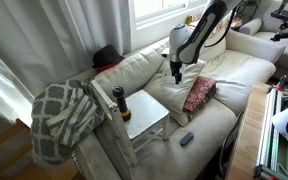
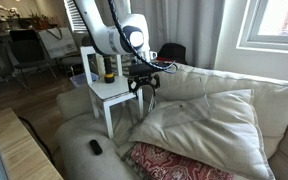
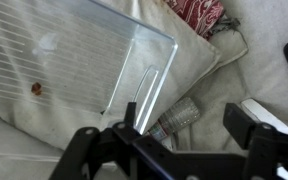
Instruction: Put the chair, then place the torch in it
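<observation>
Placement of the chair [image 1: 146, 112] on the sofa [image 1: 229, 72] is judged complete, the torch [image 1: 117, 100] is noted upright at the seat's back corner, and the gripper [image 2: 144, 93], spread and empty beside the seat's edge, is to be lowered and closed again.

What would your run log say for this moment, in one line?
torch: on chair seat | chair: on sofa | tool: open, empty, above sofa beside chair
</observation>
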You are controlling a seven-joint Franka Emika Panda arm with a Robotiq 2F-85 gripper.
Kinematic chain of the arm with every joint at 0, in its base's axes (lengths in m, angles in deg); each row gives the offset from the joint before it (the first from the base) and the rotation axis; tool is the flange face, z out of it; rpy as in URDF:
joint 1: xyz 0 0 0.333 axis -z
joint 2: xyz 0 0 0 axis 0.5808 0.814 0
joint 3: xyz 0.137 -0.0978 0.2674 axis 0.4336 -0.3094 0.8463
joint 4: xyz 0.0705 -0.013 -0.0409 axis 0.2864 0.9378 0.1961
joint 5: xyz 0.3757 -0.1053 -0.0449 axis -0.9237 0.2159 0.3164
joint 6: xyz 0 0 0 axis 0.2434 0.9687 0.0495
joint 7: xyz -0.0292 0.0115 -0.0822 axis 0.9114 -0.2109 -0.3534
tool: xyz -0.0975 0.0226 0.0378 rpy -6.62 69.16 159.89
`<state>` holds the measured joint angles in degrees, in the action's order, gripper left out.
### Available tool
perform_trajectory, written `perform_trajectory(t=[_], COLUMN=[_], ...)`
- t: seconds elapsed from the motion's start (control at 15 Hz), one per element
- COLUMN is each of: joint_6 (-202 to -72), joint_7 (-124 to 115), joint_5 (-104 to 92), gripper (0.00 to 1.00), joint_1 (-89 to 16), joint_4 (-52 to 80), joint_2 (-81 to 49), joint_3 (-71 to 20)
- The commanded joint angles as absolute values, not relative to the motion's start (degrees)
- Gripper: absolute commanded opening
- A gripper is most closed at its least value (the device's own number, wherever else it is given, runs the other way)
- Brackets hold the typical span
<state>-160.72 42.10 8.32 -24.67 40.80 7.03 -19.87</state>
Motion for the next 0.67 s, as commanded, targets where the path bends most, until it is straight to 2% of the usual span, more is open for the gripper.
perform_trajectory(t=[0.0,0.07,0.13,0.53,0.6], joint_6=[-164.7,-165.3,-165.5,-166.8,-166.8], joint_7=[43.2,43.2,43.1,41.5,41.5], joint_5=[7.1,7.0,7.3,8.2,8.1], gripper=[1.0,1.0,0.95,0.46,0.44], joint_1=[-22.8,-22.5,-22.7,-23.7,-23.5], joint_4=[37.0,36.3,35.3,30.6,29.9], joint_2=[12.1,13.0,14.0,18.9,19.5], joint_3=[-18.3,-18.0,-18.1,-19.7,-19.6])
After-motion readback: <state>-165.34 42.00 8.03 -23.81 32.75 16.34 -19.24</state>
